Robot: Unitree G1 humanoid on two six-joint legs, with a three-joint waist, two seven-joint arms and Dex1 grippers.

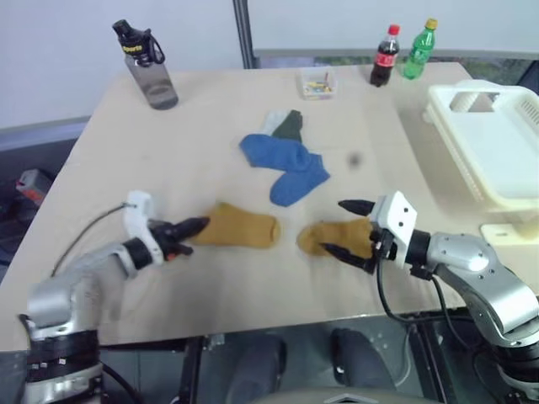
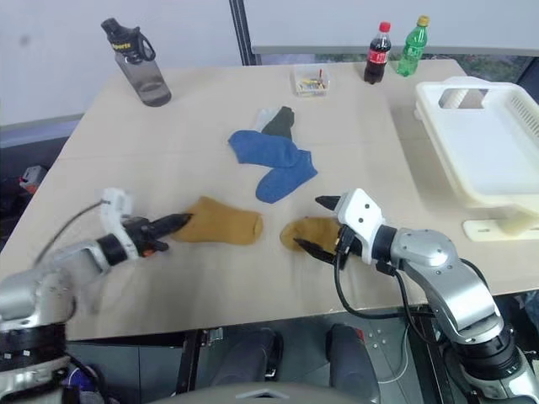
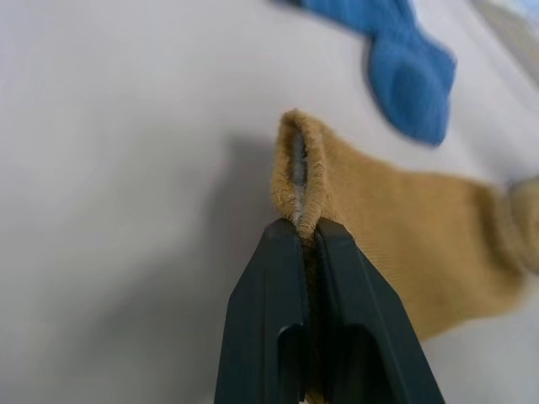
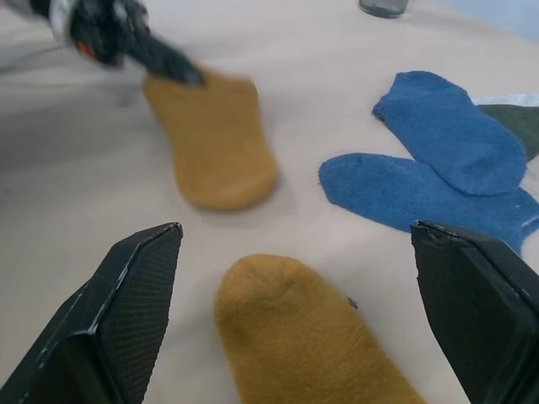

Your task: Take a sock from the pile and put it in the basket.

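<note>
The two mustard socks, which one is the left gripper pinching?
The mustard sock toward the robot's left: the left gripper is shut on its cuff. The other mustard sock lies between the open right gripper's fingers.

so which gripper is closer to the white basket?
Right. The right gripper sits open around a yellow sock, just inward of the basket. The left gripper is across the table's far side from it, shut on the other yellow sock.

The basket (image 1: 497, 160) at the right of the head view is cut off by the frame's edge, so its far side goes unseen. In the small clear tub (image 1: 317, 82) at the tabletop's (image 1: 202, 160) far edge, the contents are too small to tell. A pale sock (image 1: 271, 123) lies mostly hidden under the dark green sock (image 1: 290, 126).
</note>
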